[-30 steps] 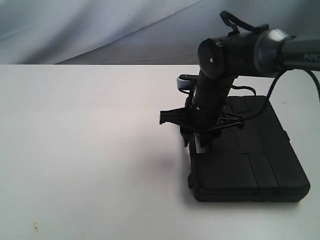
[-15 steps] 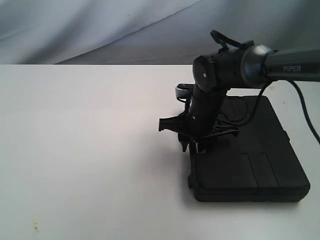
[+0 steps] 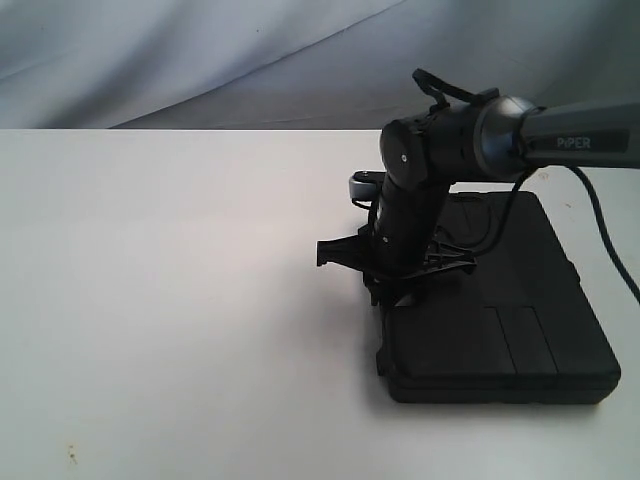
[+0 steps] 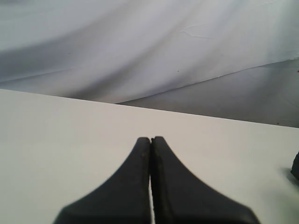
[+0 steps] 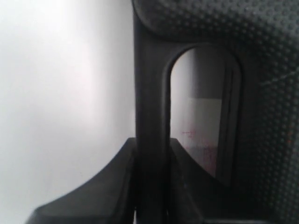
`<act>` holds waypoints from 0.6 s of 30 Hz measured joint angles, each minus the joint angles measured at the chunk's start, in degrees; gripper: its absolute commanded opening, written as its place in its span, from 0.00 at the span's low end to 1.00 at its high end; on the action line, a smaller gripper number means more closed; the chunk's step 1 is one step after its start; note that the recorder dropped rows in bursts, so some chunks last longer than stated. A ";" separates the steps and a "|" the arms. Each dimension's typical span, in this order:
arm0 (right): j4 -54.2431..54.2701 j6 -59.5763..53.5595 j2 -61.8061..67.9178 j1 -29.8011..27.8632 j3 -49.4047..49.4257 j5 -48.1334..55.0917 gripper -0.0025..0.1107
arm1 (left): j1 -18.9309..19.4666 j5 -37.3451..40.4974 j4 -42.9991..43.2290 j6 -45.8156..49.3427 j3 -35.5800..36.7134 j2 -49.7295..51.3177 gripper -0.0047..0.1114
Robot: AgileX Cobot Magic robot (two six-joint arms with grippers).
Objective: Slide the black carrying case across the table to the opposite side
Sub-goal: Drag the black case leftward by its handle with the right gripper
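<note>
A: R pincer (image 5: 152,142) status?
B: Clenched on the handle (image 5: 149,70) bar of the black case (image 3: 490,320), one finger each side of the bar. Case lies flat on the desk (image 3: 160,300). Its whole body is on one side of the pincer, w/ bare desk on the other.
A: L pincer (image 4: 150,140)?
B: Closed on nothing, only bare desk ahead of it.
A: Risks?
B: Grip's at one edge, on a thin bar, w/ the arm coming in steep. Pull too fast & the bar prob slips out, or the case swivels round the pincer instead of tracking straight. Any lift could tip it.
A: Anything inside?
B: Can't tell. Lid's shut, no contents visible.
</note>
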 measured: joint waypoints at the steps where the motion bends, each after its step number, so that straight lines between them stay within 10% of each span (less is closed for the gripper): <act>1: 0.00 0.00 0.00 0.00 0.00 0.00 0.02 | 0.00 0.00 0.00 0.00 0.00 0.00 0.04; 18: -1.66 7.51 4.26 1.95 -8.27 5.61 0.02 | 0.00 0.00 0.00 0.00 0.00 0.00 0.04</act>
